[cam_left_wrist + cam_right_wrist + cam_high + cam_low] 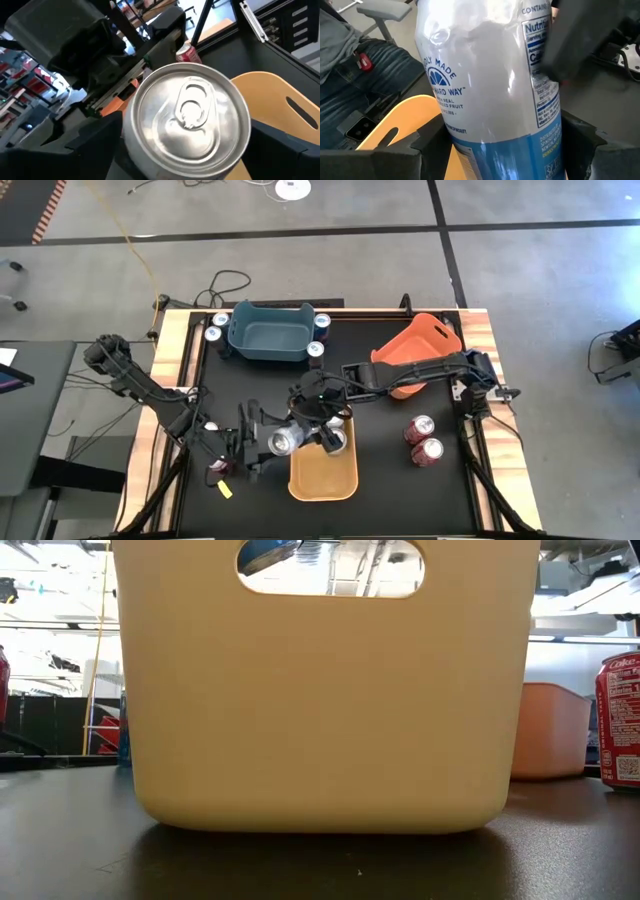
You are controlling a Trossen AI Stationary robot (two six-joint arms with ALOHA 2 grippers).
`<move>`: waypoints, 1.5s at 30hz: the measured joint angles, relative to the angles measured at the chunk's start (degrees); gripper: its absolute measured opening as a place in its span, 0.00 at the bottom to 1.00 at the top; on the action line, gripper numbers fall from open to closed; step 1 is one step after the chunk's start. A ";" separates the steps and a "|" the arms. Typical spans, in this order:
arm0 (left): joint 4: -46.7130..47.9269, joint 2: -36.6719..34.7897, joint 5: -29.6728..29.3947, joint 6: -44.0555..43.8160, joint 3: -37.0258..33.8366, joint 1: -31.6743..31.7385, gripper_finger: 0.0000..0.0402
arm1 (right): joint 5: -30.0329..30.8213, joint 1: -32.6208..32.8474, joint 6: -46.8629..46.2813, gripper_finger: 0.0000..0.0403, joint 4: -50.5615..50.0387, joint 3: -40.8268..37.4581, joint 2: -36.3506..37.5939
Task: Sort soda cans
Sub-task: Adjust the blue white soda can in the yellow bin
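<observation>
1. The black desk [260, 395] carries three bins: a teal bin [268, 333] at the far side, an orange bin [428, 340] tipped to its right, and a yellow bin [323, 472] at the near edge.
2. Both arms meet above the yellow bin's far-left corner.
3. The right tool [325, 420] is clamped on a silver-and-pale-blue can [490, 80] over that bin.
4. The left tool [268, 444] is at the silver top of the same can [190, 122], just beside the bin's left rim.
5. Two red cans [423, 440] stand right of the yellow bin.
6. Dark blue cans [216, 327] flank the teal bin.
</observation>
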State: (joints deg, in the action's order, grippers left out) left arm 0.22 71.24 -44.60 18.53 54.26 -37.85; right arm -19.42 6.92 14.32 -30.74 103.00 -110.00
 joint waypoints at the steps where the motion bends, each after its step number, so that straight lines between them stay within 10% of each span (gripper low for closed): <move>1: -0.04 0.00 -0.02 0.06 0.00 0.00 0.84 | 0.00 -0.02 -0.22 0.72 0.00 0.00 0.00; 20: 2.10 -0.07 0.71 -7.51 -0.15 0.52 0.74 | 0.79 -0.74 -12.70 0.95 -12.03 0.17 5.74; 31: 2.35 3.12 12.85 -18.15 -0.11 7.43 0.74 | 31.54 -1.07 -21.41 0.88 -20.76 0.17 22.26; 45: 5.30 13.57 14.99 -30.54 4.28 8.79 0.74 | 43.15 -0.66 -28.38 0.88 -22.11 -13.24 38.03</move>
State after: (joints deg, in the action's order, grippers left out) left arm 5.53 84.81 -29.61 -12.00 58.54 -29.06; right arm 23.73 6.26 -14.06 -52.85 89.76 -71.96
